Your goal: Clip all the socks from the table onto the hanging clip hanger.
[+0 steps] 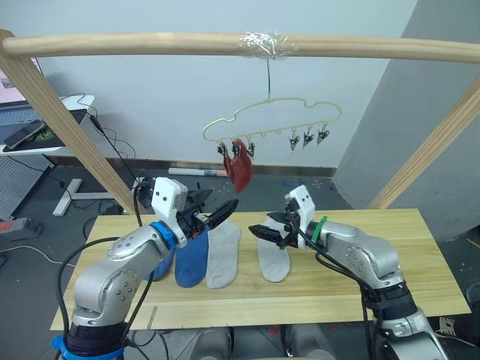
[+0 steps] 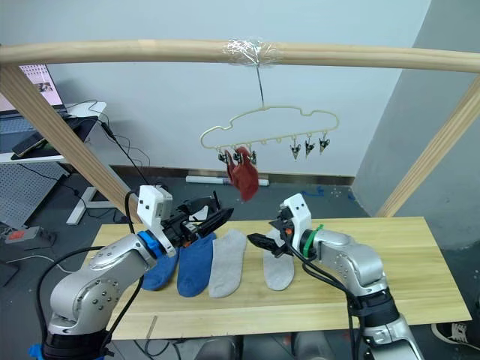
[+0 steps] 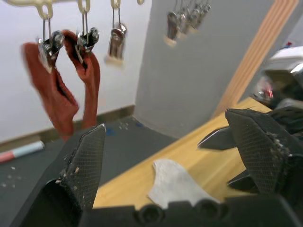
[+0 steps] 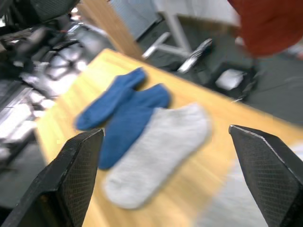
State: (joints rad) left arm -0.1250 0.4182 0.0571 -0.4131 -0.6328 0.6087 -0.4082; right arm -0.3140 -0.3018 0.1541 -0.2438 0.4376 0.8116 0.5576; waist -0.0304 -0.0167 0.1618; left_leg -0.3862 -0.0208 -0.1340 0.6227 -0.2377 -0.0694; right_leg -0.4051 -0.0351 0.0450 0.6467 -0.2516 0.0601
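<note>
Two red socks (image 1: 240, 169) hang clipped on the hanger (image 1: 271, 124) (other clips bare); four socks (image 2: 212, 262) lie on the table (image 1: 420, 262). Left gripper (image 1: 217, 214) and right gripper (image 1: 262, 232) gape empty.

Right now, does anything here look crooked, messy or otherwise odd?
Only slightly. The two rust red socks hang bunched at the left end of the clip hanger, with the other clips bare. On the table, one light grey sock lies apart from the other grey sock and two blue socks.
</note>
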